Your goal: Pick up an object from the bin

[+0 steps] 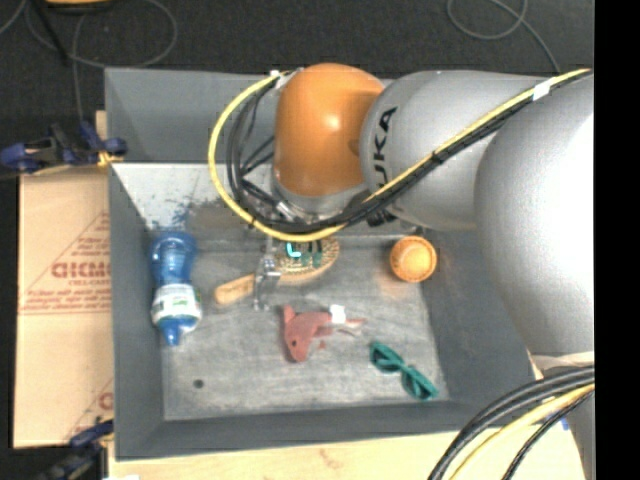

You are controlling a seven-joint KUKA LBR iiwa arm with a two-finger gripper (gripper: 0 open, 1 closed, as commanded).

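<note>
Approach step: gripper (267,286) low near middle of bin (128,308), just beside a tan lump (234,290). Spread or pressed together, cannot tell. Next calls for centring over the lump, then closing.

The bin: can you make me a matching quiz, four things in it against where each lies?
1 blue bottle
2 orange round thing
3 green toy glasses
4 reddish-brown toy

A lower right of the floor
B by the left wall
C middle of the floor
D upper right of the floor

Pairs: 1-B, 2-D, 3-A, 4-C
</note>
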